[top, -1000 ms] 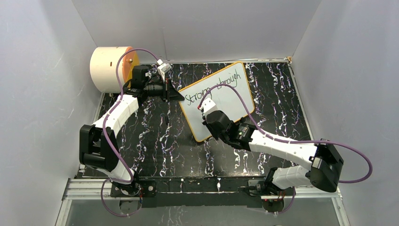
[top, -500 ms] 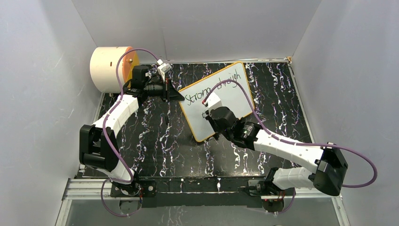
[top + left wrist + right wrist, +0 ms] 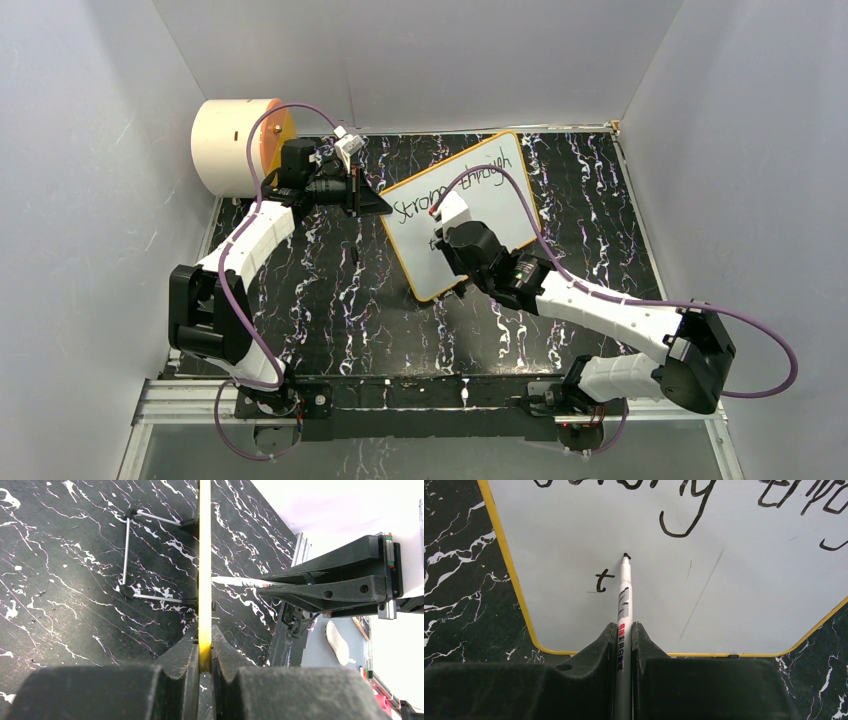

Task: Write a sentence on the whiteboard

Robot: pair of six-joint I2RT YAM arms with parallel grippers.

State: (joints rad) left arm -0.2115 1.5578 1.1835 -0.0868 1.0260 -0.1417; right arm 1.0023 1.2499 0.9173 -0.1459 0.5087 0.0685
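Whiteboard (image 3: 505, 205) sits on the black marbled tabletop (image 3: 330, 290), toward the far middle and turned diagonally, with 1 rounded corner pointing at the left arm. It has a white face and a thin orange-yellow frame. The top line of black handwriting reads about "Strong through", with a purple cable (image 3: 500, 185) crossing part of it in the top view. Below that is a single "t" (image 3: 603, 581) near the left edge of the face.

Left gripper (image 3: 205, 647) has its jaws clenched on the frame at the board's left corner. The left wrist view looks straight along the yellow edge. A thin wire stand (image 3: 127, 555) with black ends shows on 1 side of that edge, against the tabletop. How steeply the board tilts cannot be told.

Right gripper (image 3: 625, 635) is over the lower part of the board, jaws closed on a white marker (image 3: 625, 590). The marker points away from the wrist. Its black tip touches the white face just right of and slightly above the "t", where there is a small black dot. A faint grey scuff line runs diagonally to the right of the marker.

Cream cylinder (image 3: 235, 145) with an orange face stands at the far left corner, behind the left arm's wrist and well apart from the board. Purple cables loop along both arms.
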